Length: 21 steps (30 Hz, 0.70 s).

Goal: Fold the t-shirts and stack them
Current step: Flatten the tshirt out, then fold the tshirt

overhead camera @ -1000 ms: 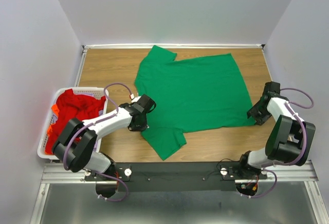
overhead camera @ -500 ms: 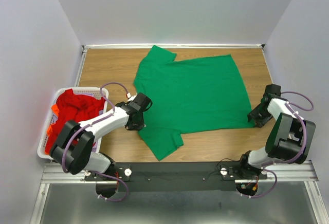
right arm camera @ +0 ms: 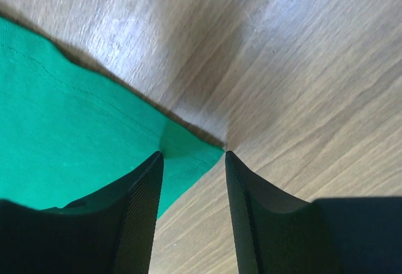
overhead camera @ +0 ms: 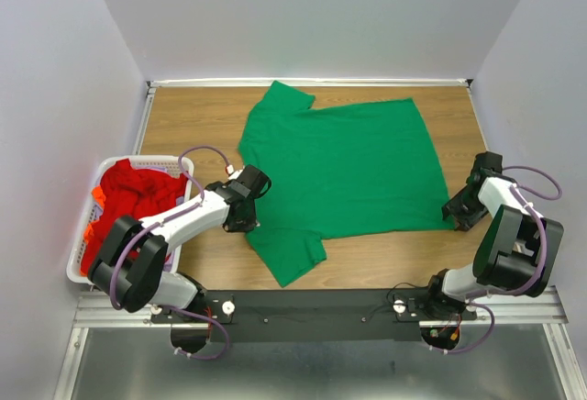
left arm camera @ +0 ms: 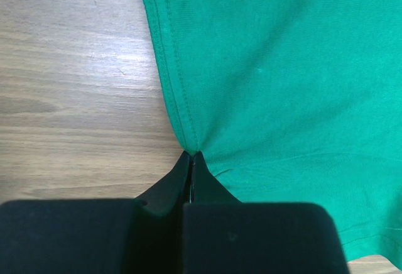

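A bright green t-shirt [overhead camera: 339, 166] lies spread flat on the wooden table, one sleeve toward the near edge. My left gripper [overhead camera: 248, 220] is shut, pinching the shirt's left hem where the sleeve meets the body; the cloth [left arm camera: 264, 66] puckers at the fingertips [left arm camera: 196, 158]. My right gripper [overhead camera: 456, 209] stands open at the shirt's near right corner [right arm camera: 188, 145]. That corner lies between the two fingers, low over the wood. Red t-shirts [overhead camera: 128, 200] with some orange are heaped in the basket at the left.
The white slatted basket [overhead camera: 147, 159] stands at the table's left edge, beside the left arm. White walls close in the table [overhead camera: 193, 116] on three sides. A black rail with both arm bases [overhead camera: 312, 306] runs along the near edge.
The left gripper has drawn the shirt's left side and sleeve slightly left. The right gripper has slid a little toward the near edge, staying at the shirt's corner.
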Tool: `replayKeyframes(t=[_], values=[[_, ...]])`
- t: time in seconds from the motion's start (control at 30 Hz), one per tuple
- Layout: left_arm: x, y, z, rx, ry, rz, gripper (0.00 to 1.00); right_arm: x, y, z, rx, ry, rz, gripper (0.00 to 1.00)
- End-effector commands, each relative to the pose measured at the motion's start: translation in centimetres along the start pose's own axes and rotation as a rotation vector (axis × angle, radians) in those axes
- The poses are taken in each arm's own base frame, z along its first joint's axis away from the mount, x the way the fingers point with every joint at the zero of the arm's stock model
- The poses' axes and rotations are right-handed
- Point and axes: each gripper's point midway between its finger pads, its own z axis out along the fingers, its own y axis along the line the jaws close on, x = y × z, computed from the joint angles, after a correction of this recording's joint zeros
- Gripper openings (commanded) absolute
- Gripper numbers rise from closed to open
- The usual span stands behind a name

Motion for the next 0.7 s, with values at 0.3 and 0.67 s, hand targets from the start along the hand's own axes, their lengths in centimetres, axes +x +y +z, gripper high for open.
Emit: replayKeyframes(t=[0.3, 0.67], values=[[-1.2, -0.3, -0.8, 0.014, -0.034, 0.004, 0.00, 0.6, -1.2, 0.1, 0.043, 0.006, 0.002, 0.52], [-0.9, -0.1, -1.1, 0.018, -0.032, -0.004, 0.00, 1.6, -1.9, 1.9, 0.067, 0.010, 0.022, 0.25]])
